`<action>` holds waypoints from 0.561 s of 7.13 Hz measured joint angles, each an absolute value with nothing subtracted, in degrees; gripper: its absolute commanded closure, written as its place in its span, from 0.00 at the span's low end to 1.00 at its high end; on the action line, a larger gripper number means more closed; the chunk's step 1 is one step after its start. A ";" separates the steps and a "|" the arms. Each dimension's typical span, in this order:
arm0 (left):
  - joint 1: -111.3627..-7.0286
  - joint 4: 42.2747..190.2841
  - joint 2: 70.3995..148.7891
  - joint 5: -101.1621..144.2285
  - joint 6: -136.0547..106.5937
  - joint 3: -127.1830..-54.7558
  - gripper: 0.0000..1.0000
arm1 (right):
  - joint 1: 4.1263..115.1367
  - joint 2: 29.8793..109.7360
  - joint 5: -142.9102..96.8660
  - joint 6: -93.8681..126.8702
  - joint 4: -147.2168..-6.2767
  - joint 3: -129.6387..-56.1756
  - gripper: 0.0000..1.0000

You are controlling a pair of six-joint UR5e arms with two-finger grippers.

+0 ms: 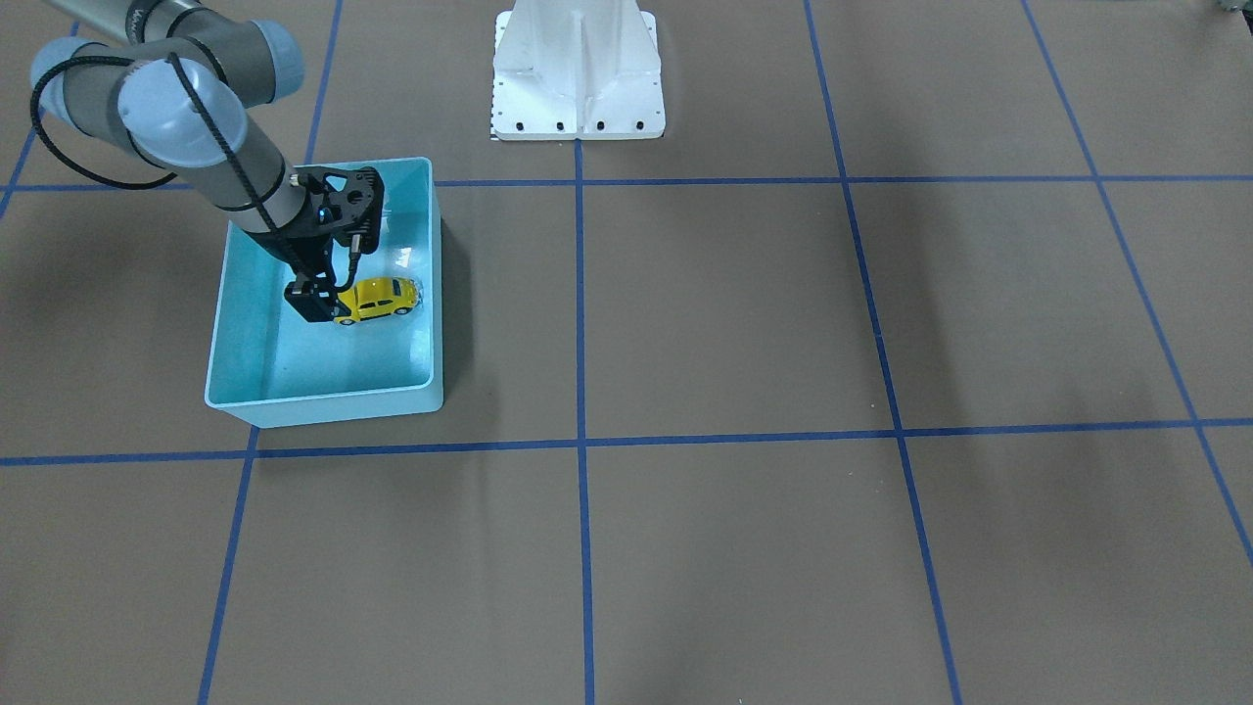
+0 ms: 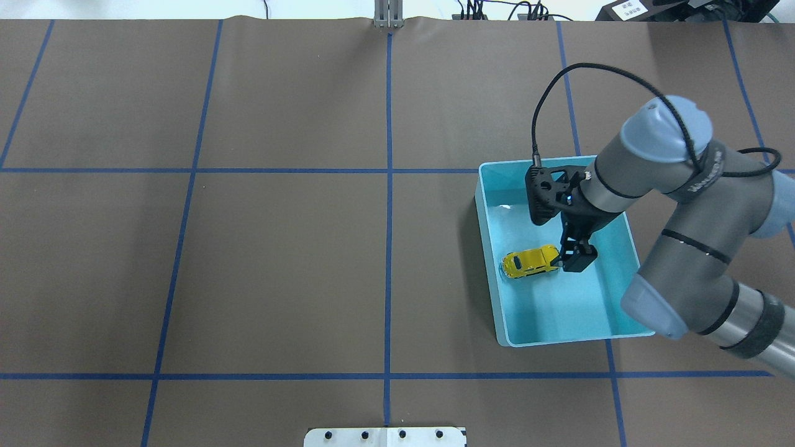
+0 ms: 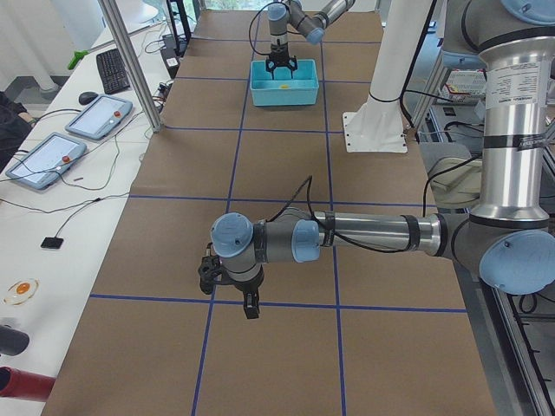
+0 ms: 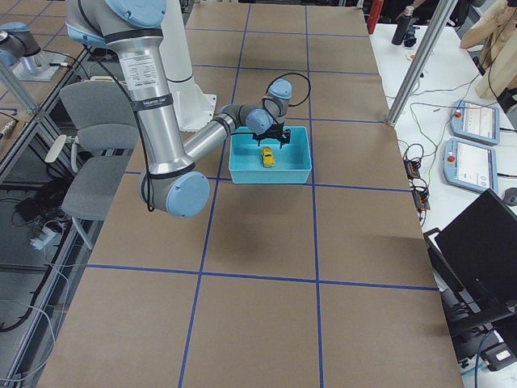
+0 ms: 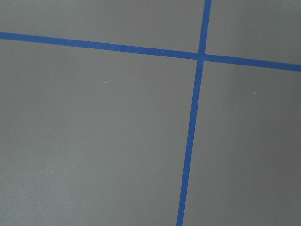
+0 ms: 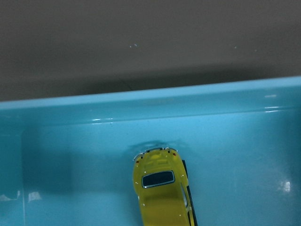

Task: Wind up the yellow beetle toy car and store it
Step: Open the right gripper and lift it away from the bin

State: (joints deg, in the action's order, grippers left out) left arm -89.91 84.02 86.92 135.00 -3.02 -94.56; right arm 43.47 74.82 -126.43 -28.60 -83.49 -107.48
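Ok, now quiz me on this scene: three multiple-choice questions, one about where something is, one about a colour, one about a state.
1. Where is the yellow beetle toy car?
A. outside the bin
B. inside the bin
C. balanced on the bin's rim

2. What colour is the bin?
A. light blue
B. red
C. white

3. How does the car sit?
A. on its roof
B. on its side
C. on its wheels

Answers:
1. B: both fixed top views show the bin's walls all around the car.
2. A: walls and floor are light blue in every view that shows the bin.
3. C: the right wrist view shows its roof and window facing up.
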 measured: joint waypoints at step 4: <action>-89.91 83.96 86.92 135.00 -3.06 -94.57 0.00 | 66.55 85.86 -134.70 -29.03 -88.71 -108.04 0.00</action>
